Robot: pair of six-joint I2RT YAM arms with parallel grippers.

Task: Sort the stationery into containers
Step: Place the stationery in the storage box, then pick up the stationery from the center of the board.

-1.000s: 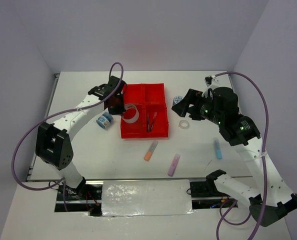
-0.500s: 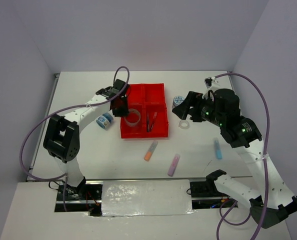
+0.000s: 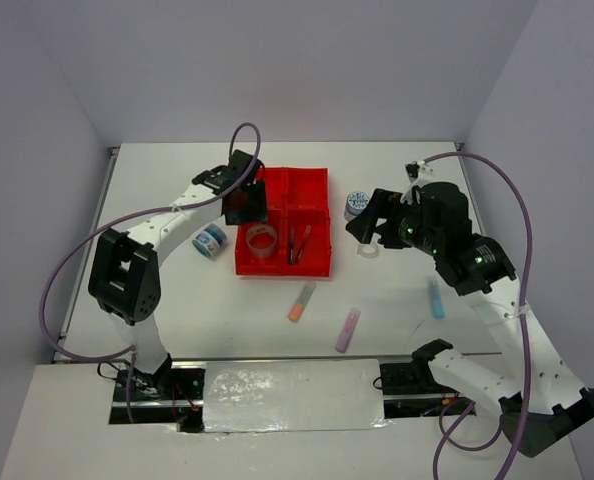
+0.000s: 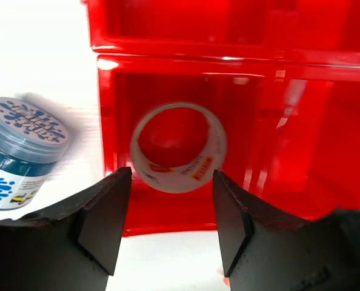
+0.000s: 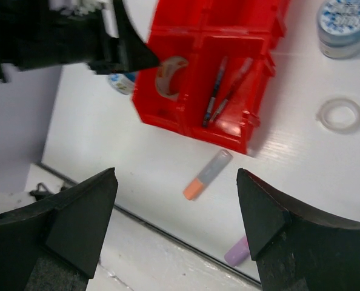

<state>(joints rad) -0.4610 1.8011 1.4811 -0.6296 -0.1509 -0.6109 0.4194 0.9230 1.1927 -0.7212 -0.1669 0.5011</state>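
The red tray (image 3: 322,215) of square containers lies mid-table. A tan tape ring (image 4: 179,147) lies loose in its near-left compartment (image 3: 261,241). My left gripper (image 4: 171,224) hovers open just above that ring, touching nothing (image 3: 249,210). Red and blue pens (image 3: 297,243) lie in the near-right compartment. My right gripper (image 5: 174,224) (image 3: 365,220) stands wide open and empty, high above the table right of the tray. Loose on the table are an orange highlighter (image 3: 301,301), a purple one (image 3: 348,329), a light-blue one (image 3: 435,297) and a clear tape ring (image 3: 368,249).
A blue-white paint jar stands left of the tray, close to my left arm. Another paint jar stands right of the tray, partly under my right wrist. A foil-covered strip (image 3: 292,395) runs along the near edge between the arm bases.
My left gripper has opened and let go of the tan tape ring, which now lies in the near-left compartment. The right arm has barely moved, its jaws unchanged.
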